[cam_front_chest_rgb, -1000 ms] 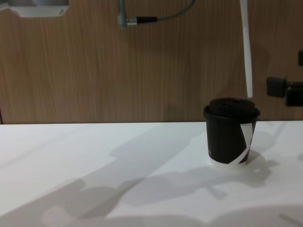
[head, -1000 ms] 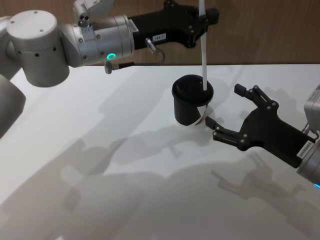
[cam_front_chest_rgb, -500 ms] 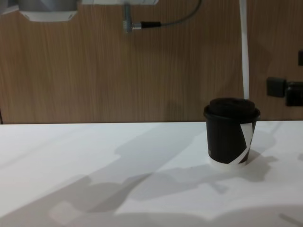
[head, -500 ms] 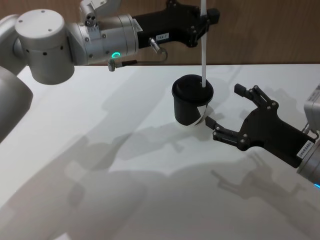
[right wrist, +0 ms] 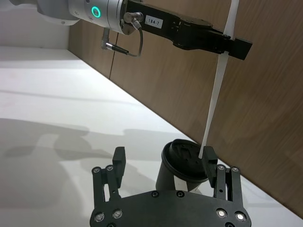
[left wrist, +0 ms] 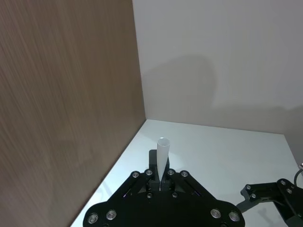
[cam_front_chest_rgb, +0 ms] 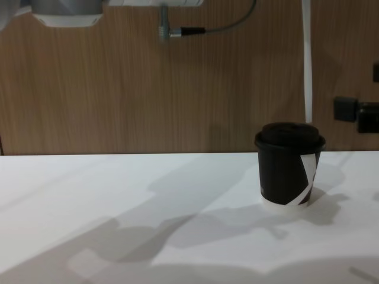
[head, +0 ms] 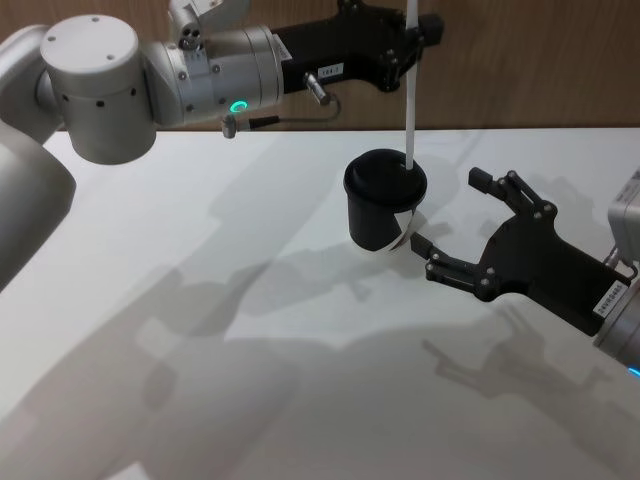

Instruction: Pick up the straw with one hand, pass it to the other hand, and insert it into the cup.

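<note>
The fingers of the left gripper (head: 411,48), a long matte-black linkage hand with a small white label on its body, are pressed together on the long, thin white straw (head: 410,110). They pinch it below its open upper end, and in the left wrist view that round end stands up from between the closed tips. The straw hangs nearly upright from the grip, smooth and straight. Its lower end meets the black plastic lid (cam_front_chest_rgb: 290,133) of the small black paper cup (head: 385,205); whether it has entered the lid I cannot tell. The cup, with a slanted white stripe and a white base rim, stands upright on the matte white table (head: 250,380) in front of the brown wood-grain wall (cam_front_chest_rgb: 118,77). Just to the cup's right is the right gripper (head: 448,212), a blocky matte-black hand dotted with small screws. It hovers low with its short fingers spread wide and holds nothing, one fingertip close to the cup's side. Behind the left gripper come a silver cylindrical wrist (head: 215,70) with a glowing green ring (head: 238,104) and a thin grey cable (cam_front_chest_rgb: 222,27).
</note>
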